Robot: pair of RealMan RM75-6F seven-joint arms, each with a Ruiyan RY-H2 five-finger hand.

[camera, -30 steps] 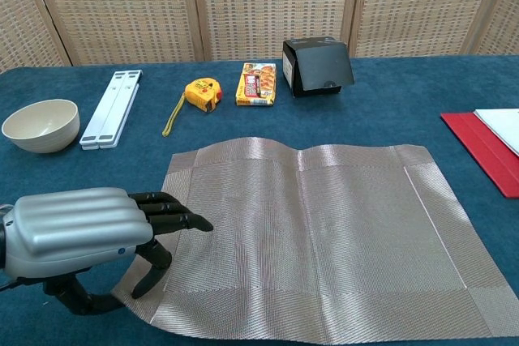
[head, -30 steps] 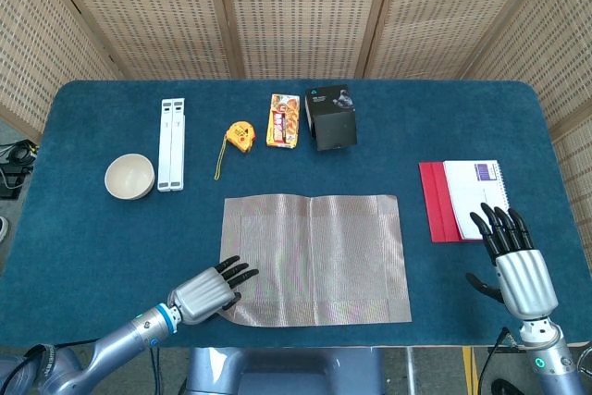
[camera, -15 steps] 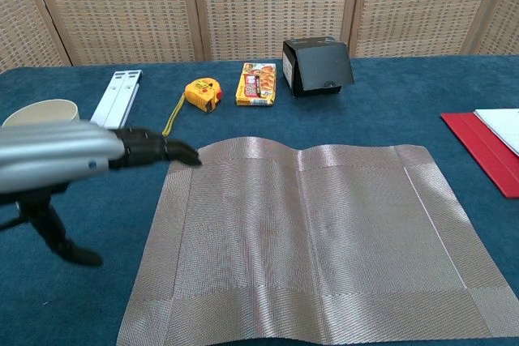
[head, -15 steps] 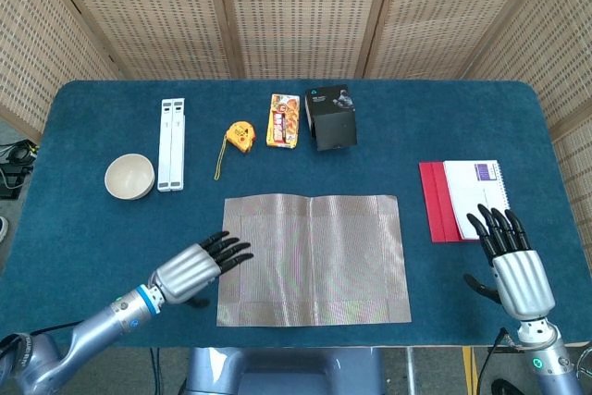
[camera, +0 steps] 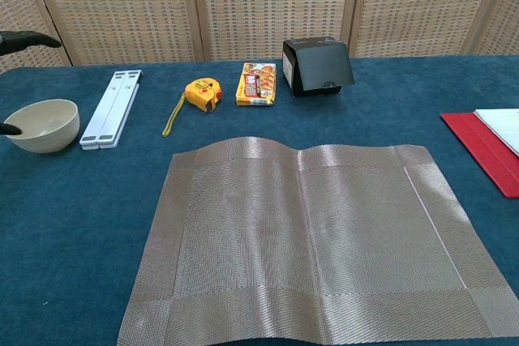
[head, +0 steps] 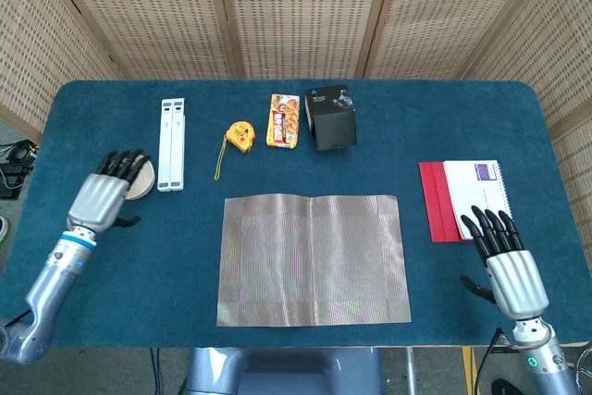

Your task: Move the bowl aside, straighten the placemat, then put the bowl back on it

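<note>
Now that the left hand [head: 104, 193] has let go of the mat's near-left corner and swung out to the far left, the woven placemat [head: 313, 259] lies flat and square to the near table edge, where a second ago that corner was lifted and skewed. The straightening step looks done. Near the robot's right, the right hand [head: 507, 258] hovers empty above the blue table [head: 185, 256] with its fingers extended and apart, just short of the red folder [head: 437, 201] and the white notebook [head: 477, 185] lying on it; it has barely shifted.

Further out, the left hand hovers over the cream bowl [camera: 42, 125], fingers stretched forward above its rim and holding nothing yet; the chest view shows only dark fingertips at the frame's edge. The bowl sits well left of the mat, just beside the white folding stand [head: 171, 142]. My reading is that the remaining step is to close on the bowl and carry it onto the mat.

Along the far side lie a yellow tape measure [head: 239, 137], a snack packet [head: 283, 119] and a black box [head: 330, 117], untouched.
</note>
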